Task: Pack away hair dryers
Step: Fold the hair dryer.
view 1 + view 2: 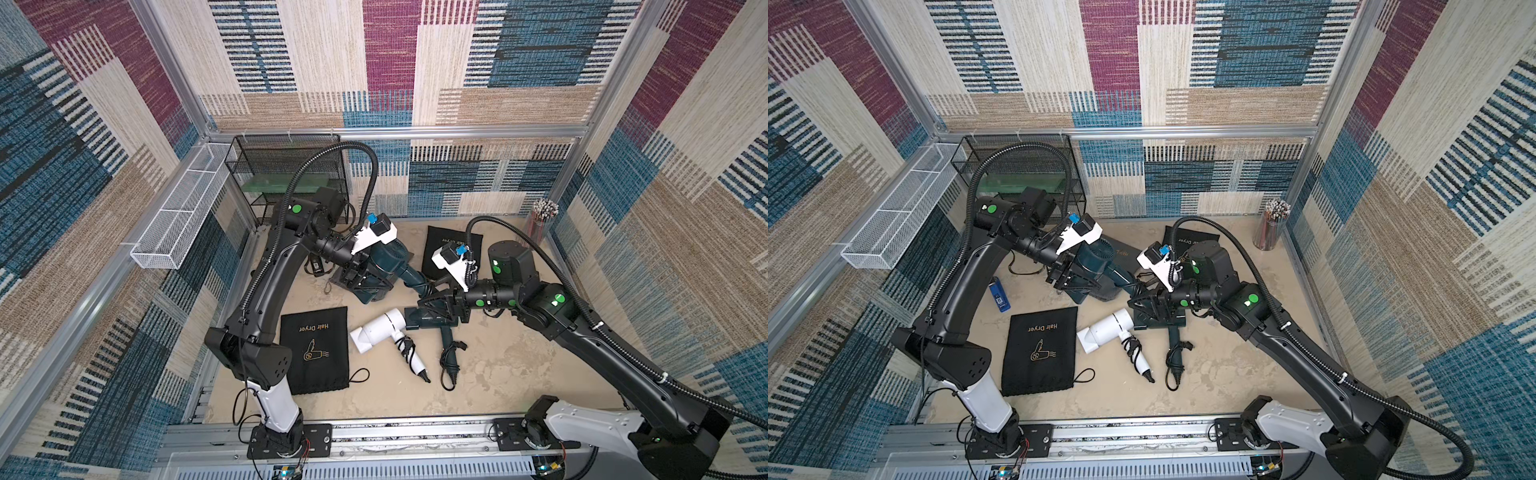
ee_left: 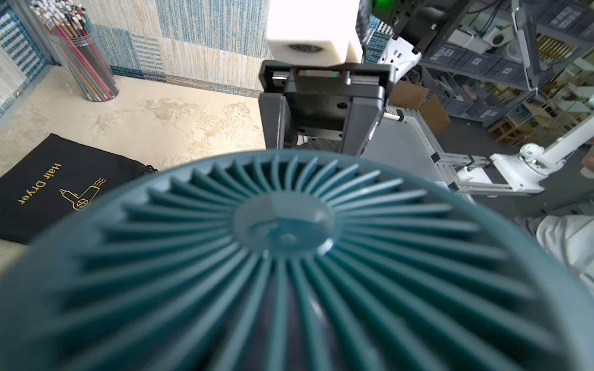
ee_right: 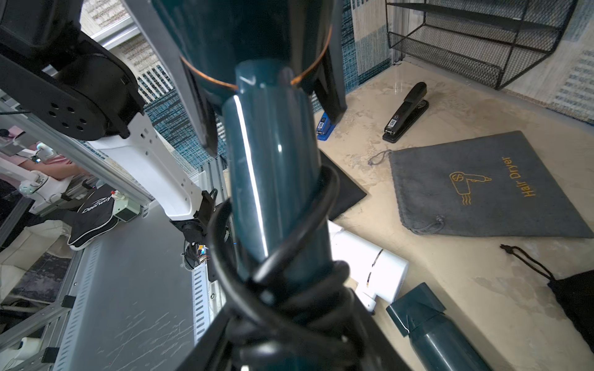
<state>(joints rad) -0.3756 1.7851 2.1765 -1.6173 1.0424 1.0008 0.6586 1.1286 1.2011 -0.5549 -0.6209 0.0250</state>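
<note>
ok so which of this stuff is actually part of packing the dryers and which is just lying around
Job: held teal dryer, lying teal dryer, white dryer; likely their bags: near black pouch, far black pouch, grey pouch.
Lying about: black stapler, blue stapler, pencil jar, black mesh rack, white mesh basket.

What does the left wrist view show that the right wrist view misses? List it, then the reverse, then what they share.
Left wrist only: the grille of the held teal dryer, and a pencil cup.
Right wrist only: that dryer's handle with its wrapped cord, the white dryer, the second teal dryer, a grey pouch, a black stapler and a mesh rack.
Both: the held teal dryer and the table.
</note>
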